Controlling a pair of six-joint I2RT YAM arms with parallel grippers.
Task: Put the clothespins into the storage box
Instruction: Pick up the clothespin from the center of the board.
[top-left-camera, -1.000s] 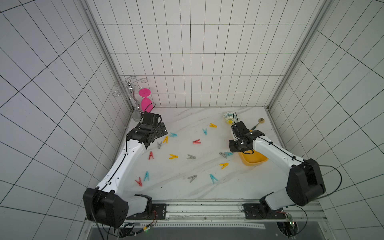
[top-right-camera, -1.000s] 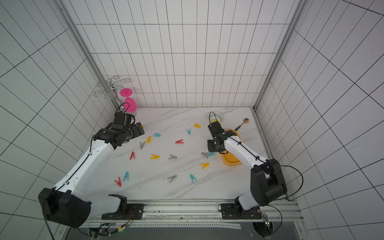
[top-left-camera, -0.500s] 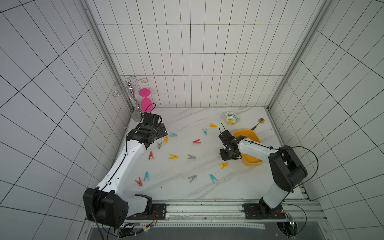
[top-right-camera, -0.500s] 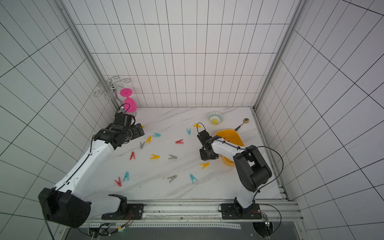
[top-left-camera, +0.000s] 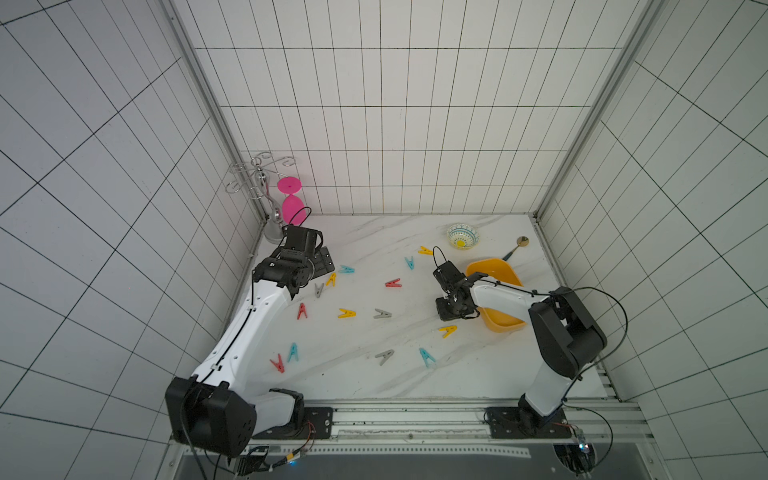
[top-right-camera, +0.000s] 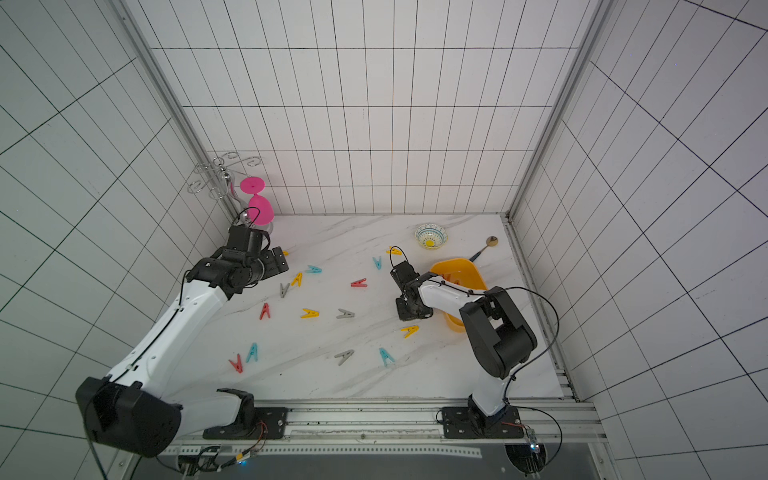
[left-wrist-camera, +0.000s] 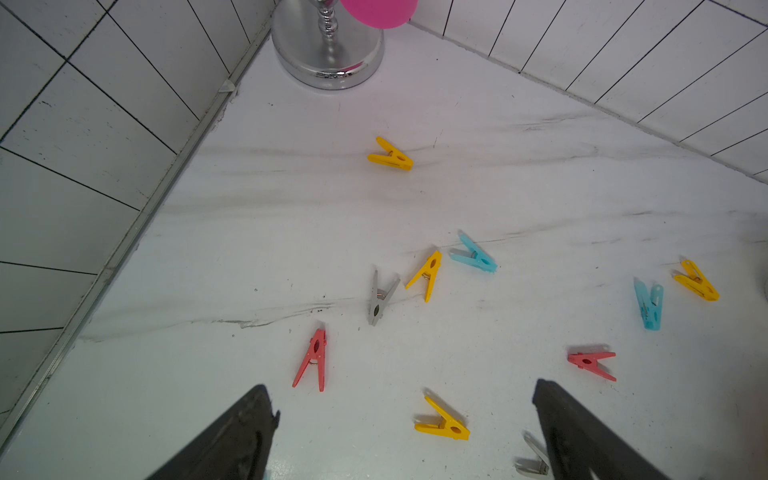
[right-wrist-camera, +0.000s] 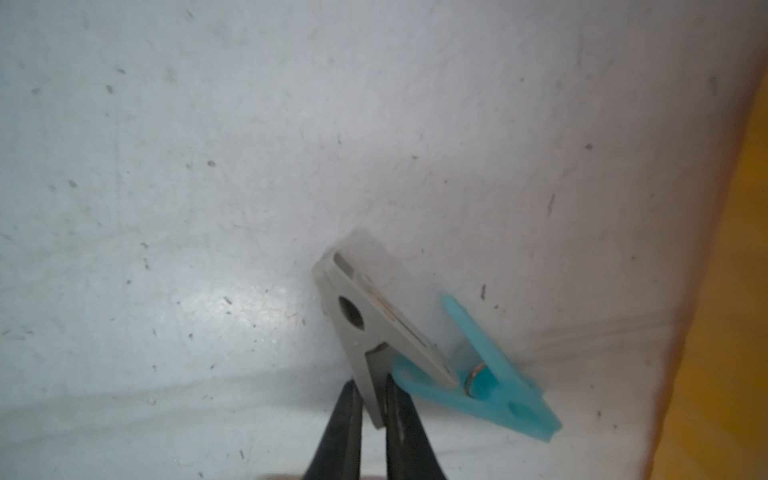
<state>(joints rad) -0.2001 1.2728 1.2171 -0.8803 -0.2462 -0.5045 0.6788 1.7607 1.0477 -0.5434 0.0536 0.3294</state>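
Small, light and stiff, the clothespins (top-left-camera: 346, 313) are smooth hard plastic around a spring. I judge they will not crush or sag, but one may pivot or squirt out of a narrow pinch. The right claw (right-wrist-camera: 371, 384) is nipped together on one splayed leg of a grey clothespin (right-wrist-camera: 353, 316). That clip's other leg lies across a teal clothespin (right-wrist-camera: 498, 386), which could drag along. A hold nearer the spring, across both flat faces, looks surer. The pair lies on the bench (top-left-camera: 374, 232) just at 9 o'clock of the storage box (top-left-camera: 492, 266), itself at the bench's 3 o'clock. The left claw (left-wrist-camera: 401, 386) stands wide apart and empty above loose pins toward 10 o'clock.
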